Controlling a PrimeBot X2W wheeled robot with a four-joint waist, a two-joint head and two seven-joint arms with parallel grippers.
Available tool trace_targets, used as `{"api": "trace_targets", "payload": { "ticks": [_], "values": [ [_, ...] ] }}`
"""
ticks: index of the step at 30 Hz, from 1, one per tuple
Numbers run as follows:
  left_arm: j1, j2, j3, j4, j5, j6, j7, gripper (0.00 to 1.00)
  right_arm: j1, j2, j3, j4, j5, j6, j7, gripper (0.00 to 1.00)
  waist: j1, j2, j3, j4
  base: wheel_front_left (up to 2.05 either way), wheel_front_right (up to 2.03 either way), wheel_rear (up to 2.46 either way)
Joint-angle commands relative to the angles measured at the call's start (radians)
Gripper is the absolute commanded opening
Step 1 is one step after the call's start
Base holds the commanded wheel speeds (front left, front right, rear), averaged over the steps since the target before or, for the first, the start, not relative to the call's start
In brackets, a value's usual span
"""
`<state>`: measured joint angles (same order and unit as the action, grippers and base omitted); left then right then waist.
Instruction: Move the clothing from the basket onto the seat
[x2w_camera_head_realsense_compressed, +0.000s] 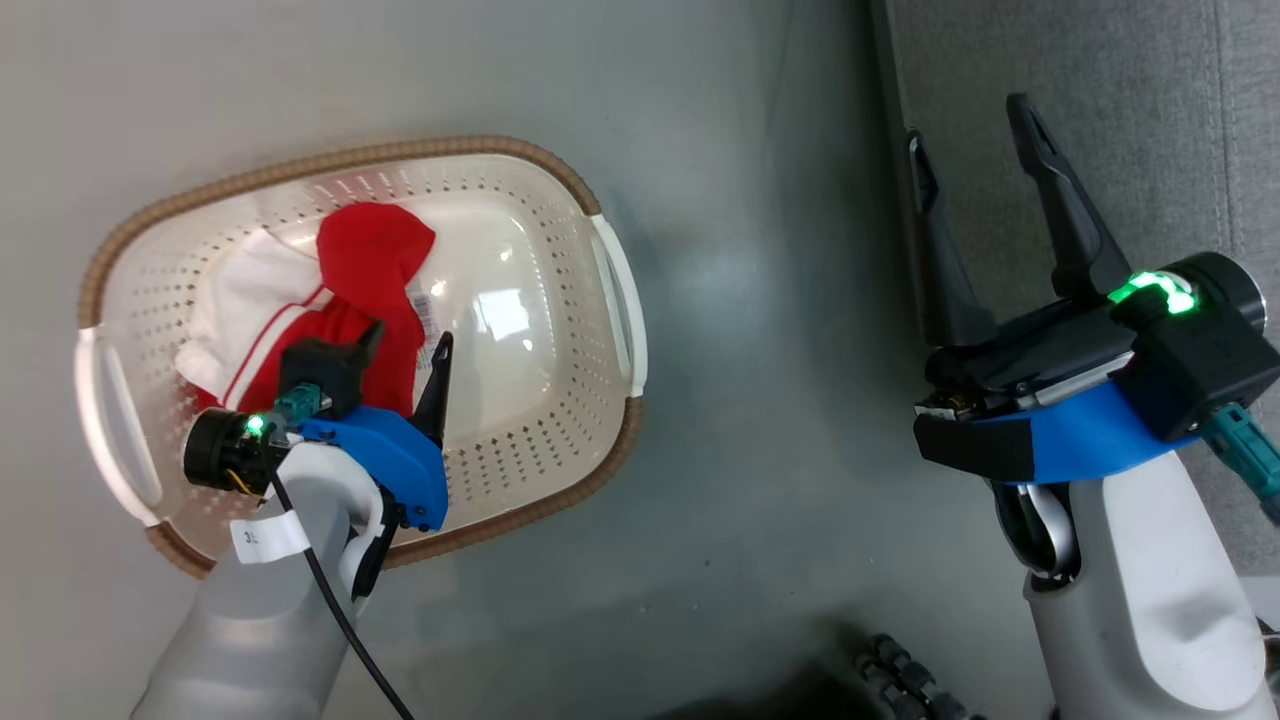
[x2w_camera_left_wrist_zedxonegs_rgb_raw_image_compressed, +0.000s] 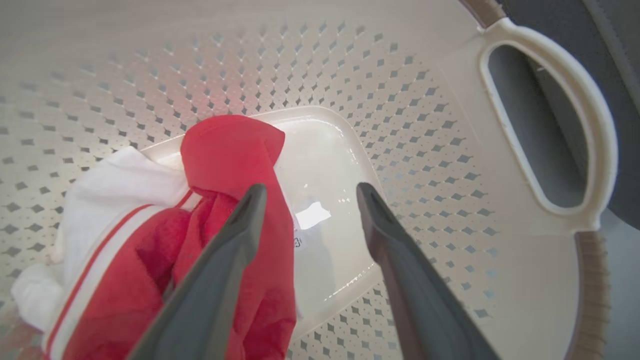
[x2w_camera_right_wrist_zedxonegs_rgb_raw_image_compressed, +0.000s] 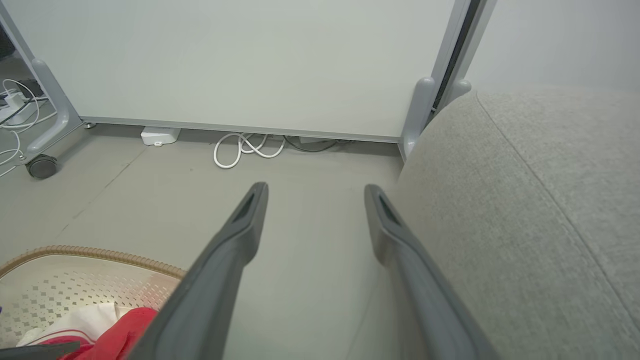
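While the clothing (x2w_camera_left_wrist_zedxonegs_rgb_raw_image_compressed: 227, 150) lies bunched inside the basket (x2w_camera_head_realsense_compressed: 450, 148), at the basket's end farthest from the seat (x2w_camera_head_realsense_compressed: 1130, 90), left gripper (x2w_camera_left_wrist_zedxonegs_rgb_raw_image_compressed: 311, 190) hangs wide-open just over it, far nearer than wide-open right gripper (x2w_camera_head_realsense_compressed: 968, 122) outside the basket.

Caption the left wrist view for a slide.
Open left pincer hovers by red-and-white clothing inside the perforated basket.

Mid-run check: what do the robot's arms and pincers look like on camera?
Both arms match: pale grey forearm, blue wrist shell, black housing with a green light and a teal plug. The left pincer and right pincer each have two long, dark, tapered fingers. The left forearm also carries a black cable and a white printed label.
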<state>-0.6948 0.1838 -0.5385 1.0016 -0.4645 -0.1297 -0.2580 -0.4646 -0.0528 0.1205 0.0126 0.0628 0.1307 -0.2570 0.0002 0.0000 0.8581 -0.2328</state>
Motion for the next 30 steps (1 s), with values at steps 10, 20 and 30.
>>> {"api": "trace_targets", "payload": {
  "ticks": [10, 20, 30],
  "values": [
    [-0.104, 0.034, -0.013, 0.086, 0.015, 0.036, -0.008, 1.0, -0.015, 0.003, 0.008, -0.029, 0.039, 0.0, -0.008, 1.0, -0.0002, 0.0, 0.104, -0.041, 0.0, 0.0, 0.0],
    [-0.159, 0.062, -0.016, 0.143, 0.054, 0.128, -0.008, 1.0, -0.018, 0.004, 0.016, -0.053, 0.061, 0.0, -0.009, 1.0, -0.0002, 0.0, 0.155, -0.072, 0.0, 0.0, 0.0],
    [-0.175, 0.063, -0.012, 0.17, 0.068, 0.208, -0.008, 0.89, -0.011, 0.004, 0.018, -0.05, 0.071, 0.0, -0.009, 1.0, -0.0002, 0.0, 0.158, -0.079, 0.0, 0.0, 0.0]
  ]
}}
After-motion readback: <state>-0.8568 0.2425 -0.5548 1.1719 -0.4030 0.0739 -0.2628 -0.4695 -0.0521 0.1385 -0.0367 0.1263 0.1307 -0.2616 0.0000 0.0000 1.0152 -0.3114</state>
